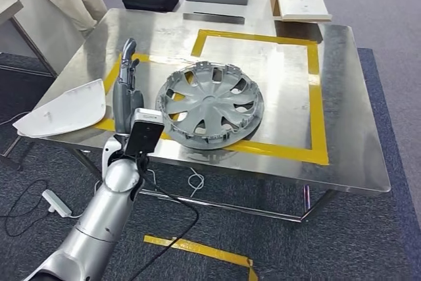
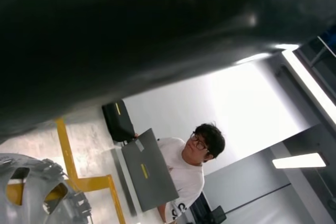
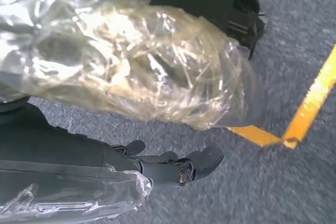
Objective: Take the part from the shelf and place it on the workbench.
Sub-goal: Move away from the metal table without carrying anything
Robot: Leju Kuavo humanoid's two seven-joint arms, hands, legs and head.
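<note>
Hubcap, centre, flat on steel table; left hand upright just left, empty; white panel far left.

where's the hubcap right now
In the head view, the hubcap lies flat on the workbench, overlapping the yellow tape outline's near edge, just right of the left hand.

Workbench: brushed metal, shiny, scuffed. Hubcap: grey plastic, matt. White panel: smooth plastic, slight gloss. Yellow tape: matt. Carpet: grey, rough pile. Left arm: silver metal, satin. Wrapping: clear crinkled glossy film.
</note>
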